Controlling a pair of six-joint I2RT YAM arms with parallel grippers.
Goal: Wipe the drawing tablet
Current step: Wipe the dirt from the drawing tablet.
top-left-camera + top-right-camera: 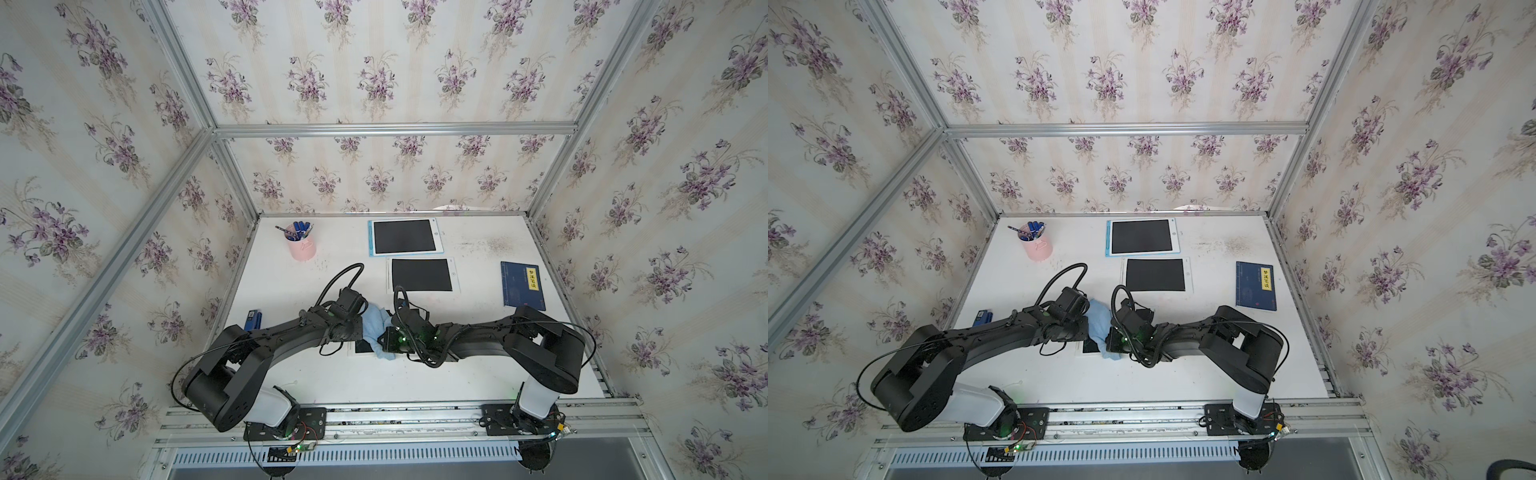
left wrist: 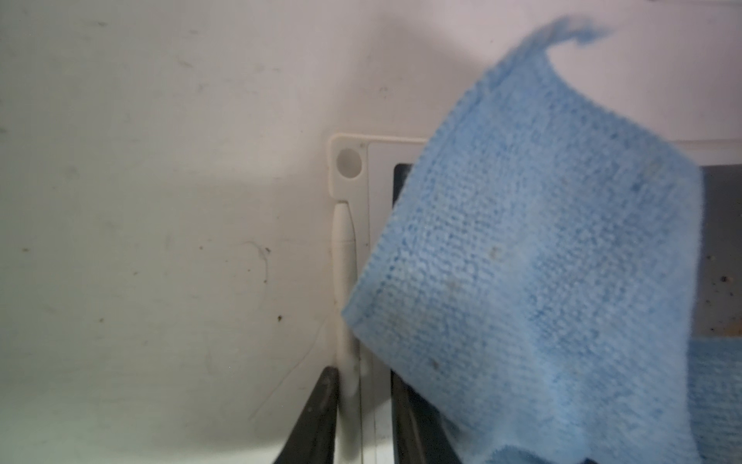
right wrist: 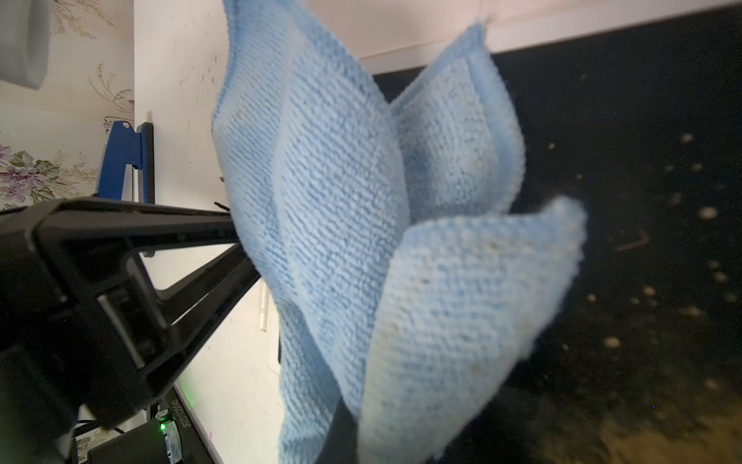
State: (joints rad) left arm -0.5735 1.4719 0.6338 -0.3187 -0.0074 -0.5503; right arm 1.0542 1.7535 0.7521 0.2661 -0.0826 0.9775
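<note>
The drawing tablet (image 1: 363, 347) lies at the table's near middle, mostly hidden under both arms; it has a white bezel (image 2: 377, 168) with a white stylus (image 2: 344, 257) clipped along its edge. Its black screen (image 3: 642, 160) carries pale specks and a brownish smear. A blue cloth (image 1: 372, 328) (image 1: 1100, 322) (image 3: 341, 201) hangs over the screen, and my right gripper (image 3: 353, 434) is shut on it, its tips covered by the folds. My left gripper (image 2: 363, 422) points down at the tablet's stylus edge. Its fingers (image 2: 321, 418) stand a narrow gap apart, straddling the stylus and bezel.
Further back lie a white-framed tablet (image 1: 422, 275) and a blue-framed tablet (image 1: 405, 237). A pink cup (image 1: 302, 247) of pens stands at the back left. A blue book (image 1: 523, 286) lies to the right, and a blue stapler (image 1: 253, 320) by the left wall.
</note>
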